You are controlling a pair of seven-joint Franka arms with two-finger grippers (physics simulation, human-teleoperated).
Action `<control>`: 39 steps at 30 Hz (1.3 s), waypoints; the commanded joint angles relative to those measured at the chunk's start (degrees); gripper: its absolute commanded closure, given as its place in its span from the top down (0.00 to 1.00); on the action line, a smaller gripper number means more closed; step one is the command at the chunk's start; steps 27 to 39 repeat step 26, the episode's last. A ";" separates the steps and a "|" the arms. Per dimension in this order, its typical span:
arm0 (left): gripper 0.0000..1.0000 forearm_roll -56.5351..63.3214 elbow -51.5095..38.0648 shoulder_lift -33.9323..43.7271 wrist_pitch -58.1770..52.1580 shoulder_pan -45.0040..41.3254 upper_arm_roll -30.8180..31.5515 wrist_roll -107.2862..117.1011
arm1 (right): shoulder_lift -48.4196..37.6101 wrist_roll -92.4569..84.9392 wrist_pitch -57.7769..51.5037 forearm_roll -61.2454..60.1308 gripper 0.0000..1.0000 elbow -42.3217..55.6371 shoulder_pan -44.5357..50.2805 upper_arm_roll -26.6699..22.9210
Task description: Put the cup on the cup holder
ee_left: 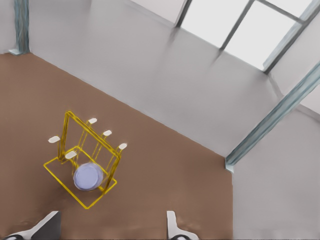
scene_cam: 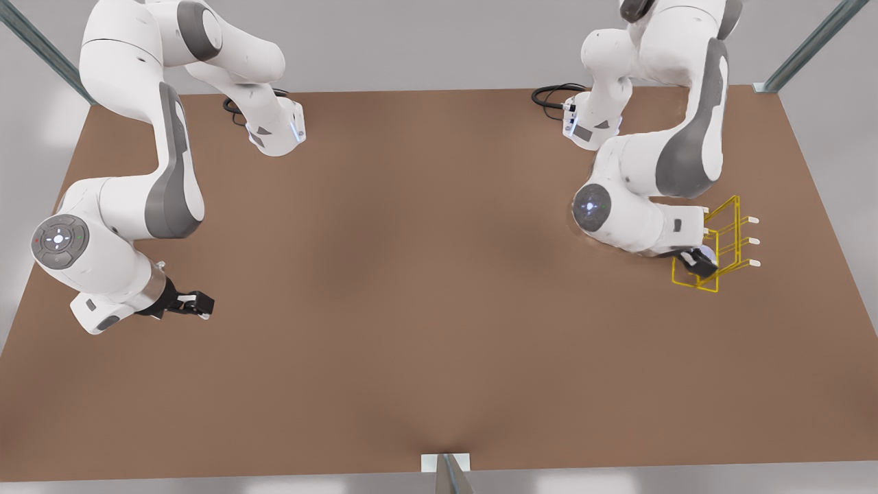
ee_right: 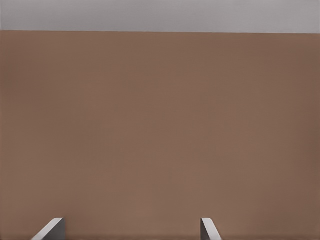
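A: So where's the cup (ee_left: 88,176) at?
B: Sitting inside the yellow cup holder (ee_left: 66,131), on a peg of the frame, at the front view's right side of the tabletop (scene_cam: 411,274).
A: And the left claw (scene_cam: 698,263)?
B: Right beside the rack, fingers (ee_left: 172,223) spread wide, nothing pinched between them.
A: Right claw (scene_cam: 195,304)?
B: That arm waits over bare brown tabletop at the front view's left, fingers (ee_right: 207,227) spread apart too, empty.
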State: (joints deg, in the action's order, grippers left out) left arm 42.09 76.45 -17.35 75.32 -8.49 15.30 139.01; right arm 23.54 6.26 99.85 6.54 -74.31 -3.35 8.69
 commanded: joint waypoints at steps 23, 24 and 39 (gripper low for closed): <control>1.00 -38.40 -5.79 -1.99 8.08 6.21 -2.91 -133.30 | 0.01 0.07 0.09 -0.04 1.00 0.05 0.28 0.01; 1.00 -38.40 -5.78 -1.99 8.08 6.30 -2.91 -133.38 | 0.01 0.07 0.09 -0.04 1.00 -0.04 0.28 0.01; 1.00 -38.40 -5.87 -2.07 8.08 6.30 -2.99 -133.38 | 0.01 0.07 0.09 -0.04 1.00 0.05 0.36 0.01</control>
